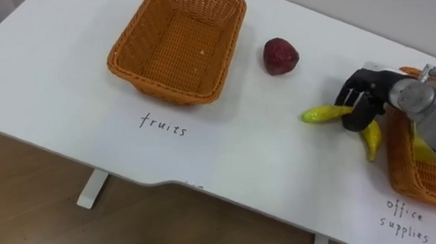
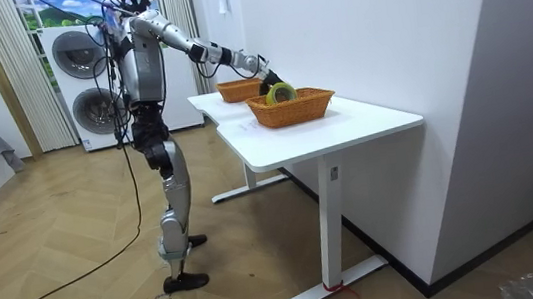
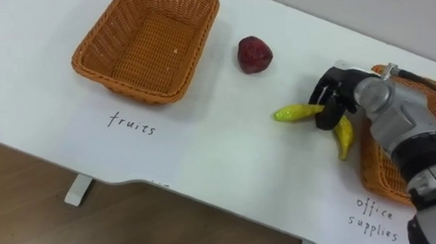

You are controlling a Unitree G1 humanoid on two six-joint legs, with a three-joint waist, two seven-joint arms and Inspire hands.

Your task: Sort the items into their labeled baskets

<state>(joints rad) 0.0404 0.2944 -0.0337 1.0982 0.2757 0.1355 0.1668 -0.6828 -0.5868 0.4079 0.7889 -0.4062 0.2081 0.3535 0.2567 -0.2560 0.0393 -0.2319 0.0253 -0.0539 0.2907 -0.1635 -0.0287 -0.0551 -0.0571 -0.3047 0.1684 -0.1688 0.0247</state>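
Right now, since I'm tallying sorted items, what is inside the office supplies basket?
A yellow-green roll sits in the basket; the right arm covers much of its floor in the eye views.

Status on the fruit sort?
Right hand shut on banana, beside office supplies basket. Fruits basket far left. Red fruit on the table between them, probably near the carry path.

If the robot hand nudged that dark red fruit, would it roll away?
Probably a little: the dark red fruit looks rounded and lies free on the smooth white table. Its uneven, slightly pointed shape would likely stop it soon. It seems to hold its shape, so probably stiff rather than floppy.
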